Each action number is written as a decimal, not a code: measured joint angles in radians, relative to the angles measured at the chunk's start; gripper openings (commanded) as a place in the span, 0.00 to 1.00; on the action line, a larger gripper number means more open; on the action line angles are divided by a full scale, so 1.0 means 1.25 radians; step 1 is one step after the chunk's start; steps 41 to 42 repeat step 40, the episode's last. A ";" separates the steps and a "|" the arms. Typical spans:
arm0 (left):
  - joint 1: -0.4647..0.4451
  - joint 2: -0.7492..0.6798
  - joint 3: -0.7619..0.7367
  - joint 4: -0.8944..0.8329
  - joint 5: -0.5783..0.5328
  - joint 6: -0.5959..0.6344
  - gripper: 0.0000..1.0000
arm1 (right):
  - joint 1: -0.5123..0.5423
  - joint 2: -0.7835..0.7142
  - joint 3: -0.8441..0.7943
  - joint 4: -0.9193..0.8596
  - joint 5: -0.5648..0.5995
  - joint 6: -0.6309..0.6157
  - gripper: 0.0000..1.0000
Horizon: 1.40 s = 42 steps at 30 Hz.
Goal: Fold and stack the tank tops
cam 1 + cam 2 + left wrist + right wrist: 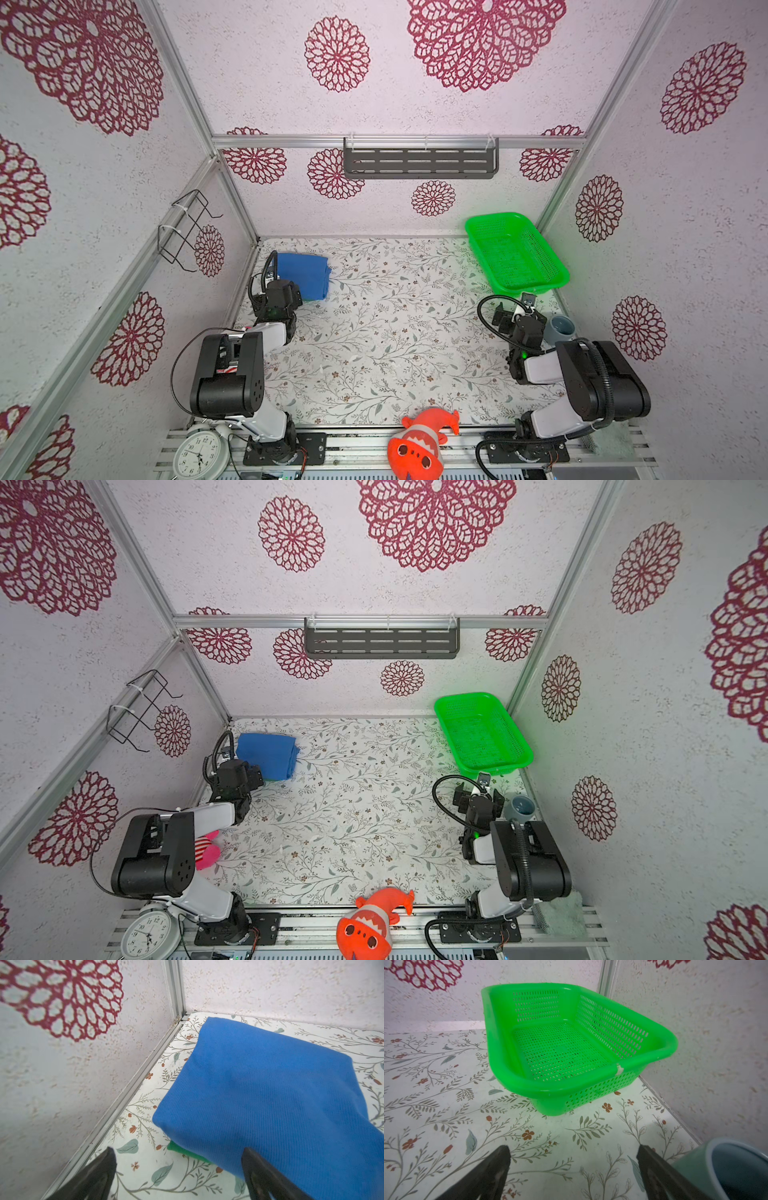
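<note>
Where the surface [395,332] meets its far left corner, you have the blue tank top [259,1095] folded and lying on the green tank top [187,1152], only an edge of which shows. Your left fingers [99,1172] stand spread wide at the stack's near edge, gripping nothing. Your right fingers [492,1167], likewise wide and empty, hang over bare surface before the green basket [654,1056] in the far right corner, a grey-blue cup [689,1167] beside them.
</note>
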 measured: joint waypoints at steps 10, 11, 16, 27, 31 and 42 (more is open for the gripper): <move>0.031 -0.013 -0.024 0.029 0.086 -0.009 0.97 | 0.000 0.000 0.000 0.009 -0.006 0.000 0.99; 0.028 -0.020 -0.038 0.045 0.087 -0.009 0.97 | 0.000 0.000 0.000 0.009 -0.006 0.000 0.99; 0.020 -0.046 -0.121 0.135 0.089 -0.010 0.97 | 0.000 0.000 0.000 0.009 -0.006 0.000 0.99; 0.033 -0.041 -0.197 0.305 0.091 -0.022 0.97 | 0.000 0.000 0.000 0.009 -0.006 0.000 0.99; 0.033 -0.041 -0.197 0.322 0.091 -0.022 0.97 | 0.000 0.000 0.000 0.009 -0.006 0.000 0.99; 0.033 -0.041 -0.197 0.331 0.090 -0.022 0.97 | 0.001 0.001 0.000 0.009 -0.006 -0.001 0.99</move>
